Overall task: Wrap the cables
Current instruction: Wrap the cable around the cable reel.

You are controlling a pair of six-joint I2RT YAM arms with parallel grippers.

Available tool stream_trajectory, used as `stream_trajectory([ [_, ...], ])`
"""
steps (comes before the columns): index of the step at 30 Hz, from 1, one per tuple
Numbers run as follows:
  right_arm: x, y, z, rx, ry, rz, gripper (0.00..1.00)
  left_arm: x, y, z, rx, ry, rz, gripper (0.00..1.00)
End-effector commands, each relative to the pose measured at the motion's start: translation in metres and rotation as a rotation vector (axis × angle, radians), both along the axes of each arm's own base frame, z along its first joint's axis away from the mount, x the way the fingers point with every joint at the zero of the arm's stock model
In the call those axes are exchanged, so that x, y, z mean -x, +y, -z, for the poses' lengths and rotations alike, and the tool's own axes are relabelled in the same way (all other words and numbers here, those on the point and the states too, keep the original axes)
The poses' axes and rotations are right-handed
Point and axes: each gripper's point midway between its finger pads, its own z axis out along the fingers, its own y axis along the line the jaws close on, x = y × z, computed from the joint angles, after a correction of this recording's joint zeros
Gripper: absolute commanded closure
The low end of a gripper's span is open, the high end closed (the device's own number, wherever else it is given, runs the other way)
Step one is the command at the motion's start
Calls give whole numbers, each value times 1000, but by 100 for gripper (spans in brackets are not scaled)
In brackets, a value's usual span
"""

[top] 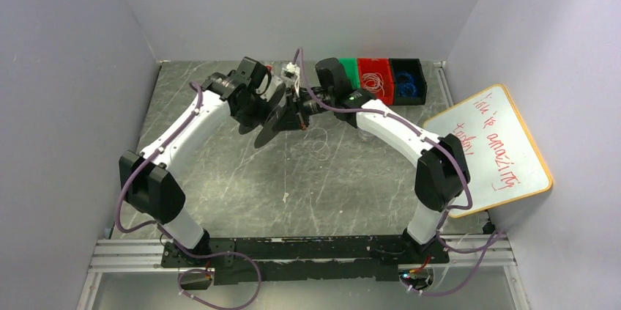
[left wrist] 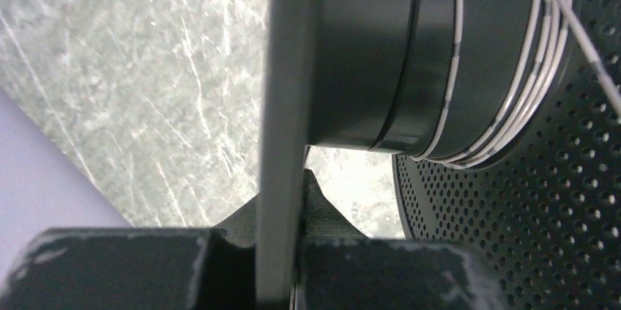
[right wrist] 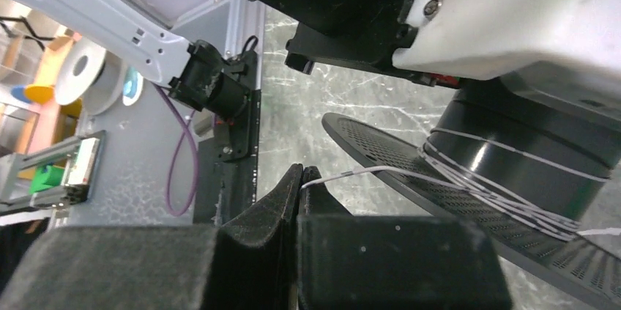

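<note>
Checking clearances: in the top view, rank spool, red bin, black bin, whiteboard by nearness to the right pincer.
1. spool, beside the right pincer
2. red bin, back right
3. black bin, farther right
4. whiteboard, right edge

A black perforated plastic spool [top: 272, 125], wound with thin white cable [right wrist: 366, 169], hangs above the scratched grey desk [top: 344, 193] at mid-rear. Three plastic bins [top: 381, 81] stand behind it to the right; a wood-framed whiteboard [top: 489, 150] lies farther right.

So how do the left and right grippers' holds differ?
The left gripper is shut on the spool flange, a flat plate; the right gripper is shut on the thin white cable. Left's jaws are parted by the plate; right's nearly touch. Both are raised above the table.
</note>
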Motion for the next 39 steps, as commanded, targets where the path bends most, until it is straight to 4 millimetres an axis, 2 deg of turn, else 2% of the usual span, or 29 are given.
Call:
stream_trajectory([
  [1,75,12,-33,-70,-17,-287,99,-48,21,-27,134,-140,-250,98],
  [9,93,31,-11,-14,-18,-350,95,-53,20,-41,267,-142,-308,98],
  [17,104,35,2,22,-49,-373,94,-54,24,-47,338,-129,-340,98],
  [21,108,36,14,40,-41,-390,94,-57,29,-67,424,-139,-352,98],
  [28,110,39,32,57,10,-425,95,-52,27,-118,612,-188,-310,98],
  [32,111,39,35,58,15,-437,95,-43,24,-139,697,-200,-272,98],
  [39,113,36,34,44,-2,-459,93,-32,33,-172,831,-220,-258,98],
])
